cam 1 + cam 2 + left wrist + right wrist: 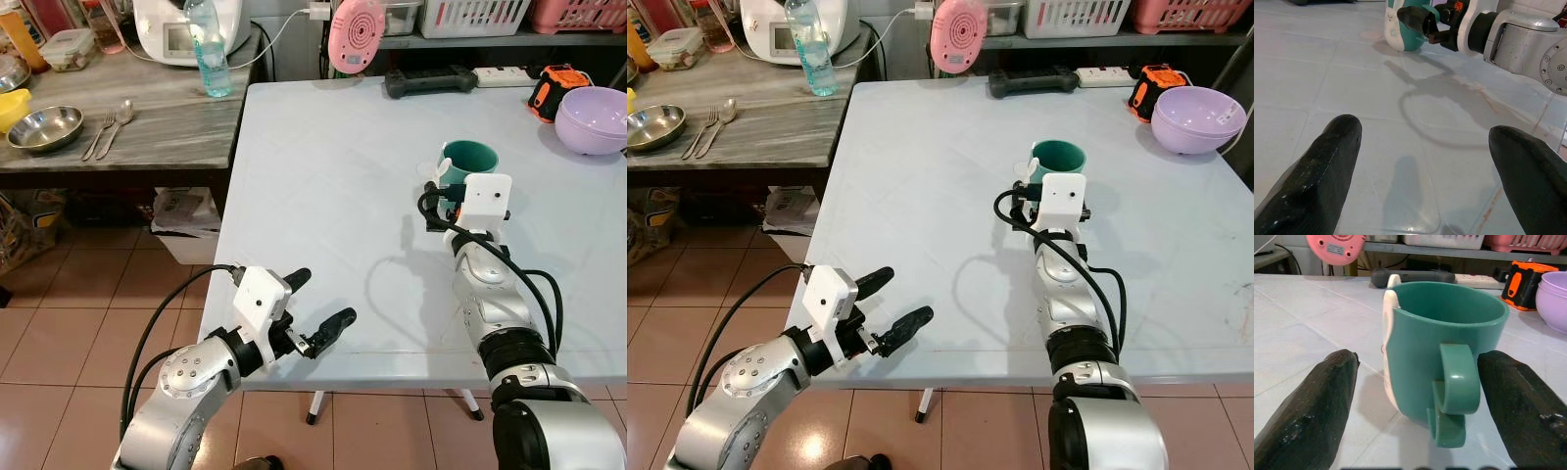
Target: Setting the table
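Nearest, the left pincer point(318, 308) hangs open and empty at the bench point(323, 176) front edge, about 7 o'clock. Farther in, the right pincer point(1415, 396) stands open, fingers flanking one teal mug point(1444, 352), upright, at about 1 o'clock, handle facing it. Beyond: two stacked purple bowls point(592, 119) at 2 o'clock.

The right hand point(453, 192) sits tucked behind its own white wrist camera, the green mug's point(471, 163) lower half hidden; the purple bowls run off the edge.
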Robot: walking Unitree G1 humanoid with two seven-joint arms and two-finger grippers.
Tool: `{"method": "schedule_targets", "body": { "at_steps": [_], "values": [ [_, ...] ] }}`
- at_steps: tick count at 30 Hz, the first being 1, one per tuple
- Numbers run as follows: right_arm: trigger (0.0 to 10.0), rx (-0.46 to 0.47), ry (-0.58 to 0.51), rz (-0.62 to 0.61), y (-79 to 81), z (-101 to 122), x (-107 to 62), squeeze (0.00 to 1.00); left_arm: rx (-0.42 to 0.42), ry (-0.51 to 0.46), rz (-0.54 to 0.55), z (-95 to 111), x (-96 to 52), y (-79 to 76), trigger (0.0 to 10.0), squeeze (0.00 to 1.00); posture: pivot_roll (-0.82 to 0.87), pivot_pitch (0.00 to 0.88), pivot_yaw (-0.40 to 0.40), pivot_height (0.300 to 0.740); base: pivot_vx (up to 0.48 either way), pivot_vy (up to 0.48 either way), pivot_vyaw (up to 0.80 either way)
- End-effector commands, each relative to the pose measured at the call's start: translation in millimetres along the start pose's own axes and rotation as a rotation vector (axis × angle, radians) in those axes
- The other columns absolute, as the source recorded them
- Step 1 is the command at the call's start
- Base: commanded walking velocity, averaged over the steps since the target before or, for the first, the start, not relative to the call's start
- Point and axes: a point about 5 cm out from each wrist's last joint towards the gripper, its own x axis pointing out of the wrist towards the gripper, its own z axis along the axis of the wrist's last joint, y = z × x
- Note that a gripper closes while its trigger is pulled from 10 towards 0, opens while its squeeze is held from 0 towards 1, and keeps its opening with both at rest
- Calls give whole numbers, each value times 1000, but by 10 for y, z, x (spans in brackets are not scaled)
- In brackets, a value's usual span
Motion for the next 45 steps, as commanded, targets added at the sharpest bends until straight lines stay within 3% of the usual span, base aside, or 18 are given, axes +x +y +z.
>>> {"method": "schedule_targets", "body": {
  "at_steps": [1,3,4,5,6,7,45],
  "values": [
    [10000,2,8,-4,-5,-30,-3,0,4,13,7,-20,-21,14,10000,0,59,127,39,740,0,0,0],
    [10000,1,17,-9,-10,-47,-4,0,6,13,6,-23,-20,9,10000,0,60,126,39,740,0,0,0],
    [7216,6,29,-16,-17,-68,-5,0,7,13,5,-22,-17,4,10000,0,62,125,39,740,0,0,0],
    [7216,6,29,-16,-17,-68,-5,0,7,13,5,-22,-17,4,10000,0,62,125,39,740,0,0,0],
    [3922,8,31,-18,-17,-76,-7,0,7,13,6,-24,-18,4,10000,0,63,124,40,740,0,0,0],
    [0,13,34,-17,-14,-86,-10,0,7,13,6,-25,-19,3,10000,0,62,125,39,740,0,0,0],
    [0,14,-33,-65,-51,10,20,0,4,9,12,-36,33,45,10000,0,52,111,58,740,0,0,0]
  ]
}}
